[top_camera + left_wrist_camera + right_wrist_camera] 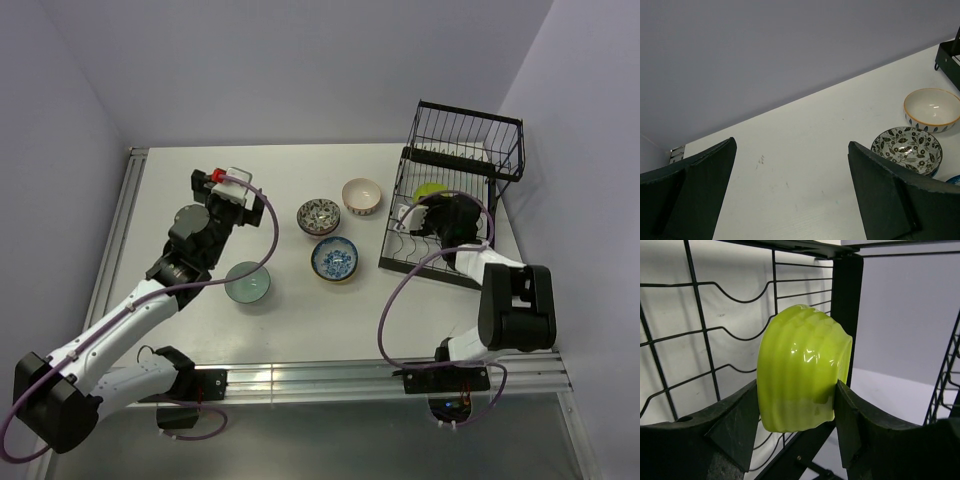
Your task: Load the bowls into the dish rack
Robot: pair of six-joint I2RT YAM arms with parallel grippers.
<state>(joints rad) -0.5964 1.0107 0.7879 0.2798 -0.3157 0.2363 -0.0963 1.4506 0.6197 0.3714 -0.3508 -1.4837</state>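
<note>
Lime-green bowl (800, 355) stands on edge inside dish rack (846, 300), in front of curved wire slots, just beside black corner post. Right gripper (796, 392) clamped on bowl's two sides, reaching in from rack's right side. On table (300, 330) left of rack, each apart from others: cream bowl (362, 196), floral bowl (319, 215), blue-patterned bowl (335, 259), teal bowl (248, 283) nearest left arm. Left gripper (792, 147) fingers spread wide, nothing between, over bare table; floral and cream bowls ahead to its right.

white-and-black arms (110, 328) carry purple cables (381, 325) and matte black fingers (890, 192).
</note>
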